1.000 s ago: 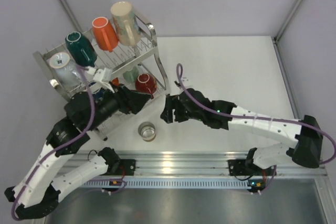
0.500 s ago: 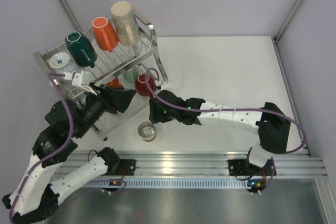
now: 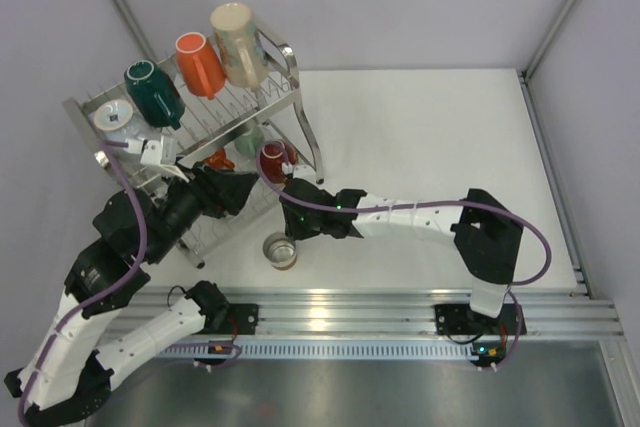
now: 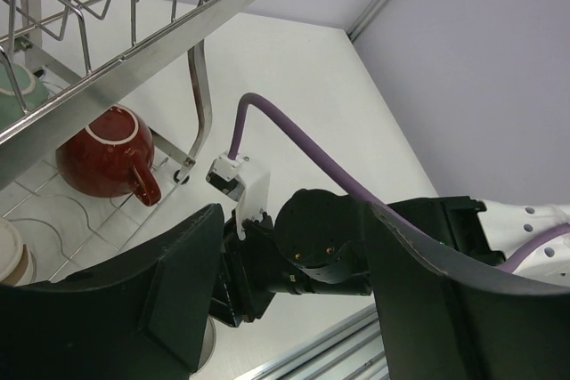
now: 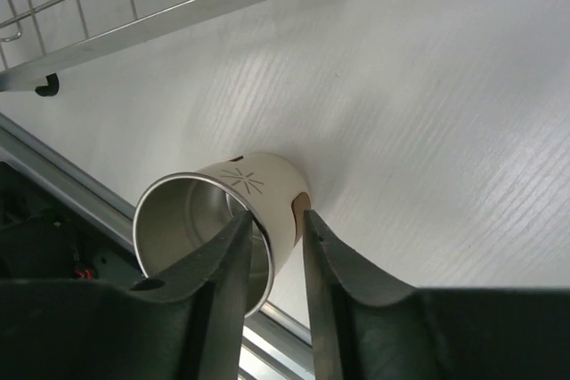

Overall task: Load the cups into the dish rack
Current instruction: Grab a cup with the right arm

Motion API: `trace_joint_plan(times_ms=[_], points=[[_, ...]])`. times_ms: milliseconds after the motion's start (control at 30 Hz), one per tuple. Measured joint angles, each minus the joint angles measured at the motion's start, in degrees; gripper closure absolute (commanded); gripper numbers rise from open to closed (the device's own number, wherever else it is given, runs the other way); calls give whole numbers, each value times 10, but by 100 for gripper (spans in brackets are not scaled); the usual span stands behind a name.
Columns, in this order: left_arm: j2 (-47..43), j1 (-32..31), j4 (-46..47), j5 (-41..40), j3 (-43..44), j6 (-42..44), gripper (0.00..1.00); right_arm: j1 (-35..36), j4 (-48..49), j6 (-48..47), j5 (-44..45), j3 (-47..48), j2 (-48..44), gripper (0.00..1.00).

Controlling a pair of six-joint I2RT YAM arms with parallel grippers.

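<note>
Our right pincer (image 5: 276,216) straddles the upright cream cup's (image 5: 258,180) wall from above, one finger inside, closing on it. Our left pincer (image 4: 292,211) hangs released.

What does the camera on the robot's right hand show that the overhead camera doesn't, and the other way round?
Only the right-hand camera: the pale cup close up, with its shiny inside, a star mark, and the right hand straddling its rim, one finger inside, one outside. Only the overhead camera: both arms, the left hand, and the teal cup, orange cup and tall beige cup on the dish rack, with the red cup lower down. Both: the pale cup, the rack, the white table.
</note>
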Motion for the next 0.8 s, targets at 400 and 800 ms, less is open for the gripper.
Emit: trace_joint_plan(times_ms=[400, 800], points=[[8, 0, 0, 4, -14, -1, 31, 1, 7, -2, -28, -2, 0, 75], [7, 0, -2, 0, -19, -9, 31, 1, 18, -1, -47, -14, 8, 71]])
